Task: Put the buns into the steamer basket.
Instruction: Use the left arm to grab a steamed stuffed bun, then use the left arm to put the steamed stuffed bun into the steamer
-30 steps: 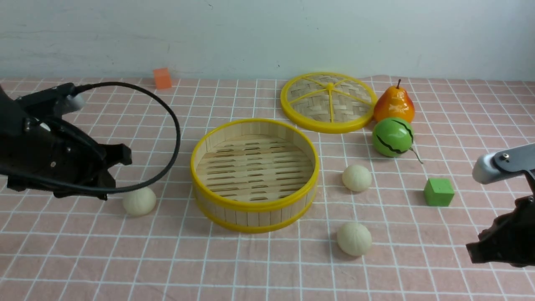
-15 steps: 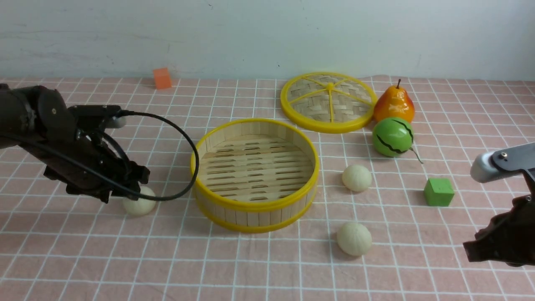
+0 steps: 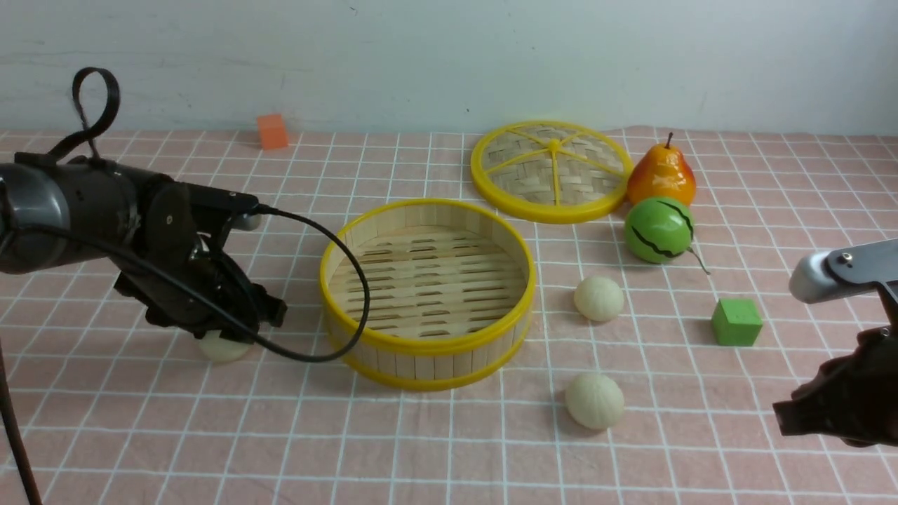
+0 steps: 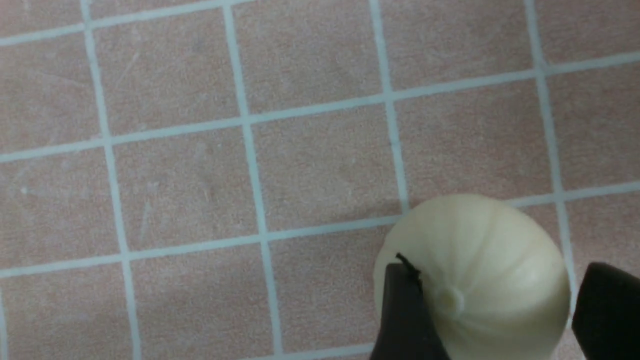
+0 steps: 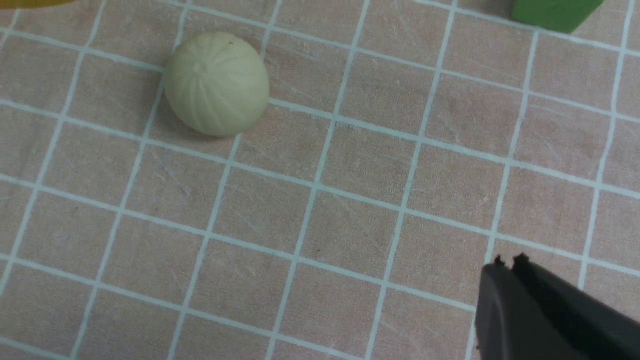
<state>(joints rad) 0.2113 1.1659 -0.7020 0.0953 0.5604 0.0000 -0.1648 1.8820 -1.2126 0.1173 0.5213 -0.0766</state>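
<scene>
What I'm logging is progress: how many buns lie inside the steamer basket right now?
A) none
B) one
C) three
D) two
A: the steamer basket holds only bare slats; the left bun, the far right bun and the near right bun all lie on the cloth outside it.

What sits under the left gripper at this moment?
One bun on the cloth, between the left gripper's open jaws. From the front, the gripper covers most of it; only its lower edge shows.

No readable text, labels, brands, numbers or signs on anything in view.
</scene>
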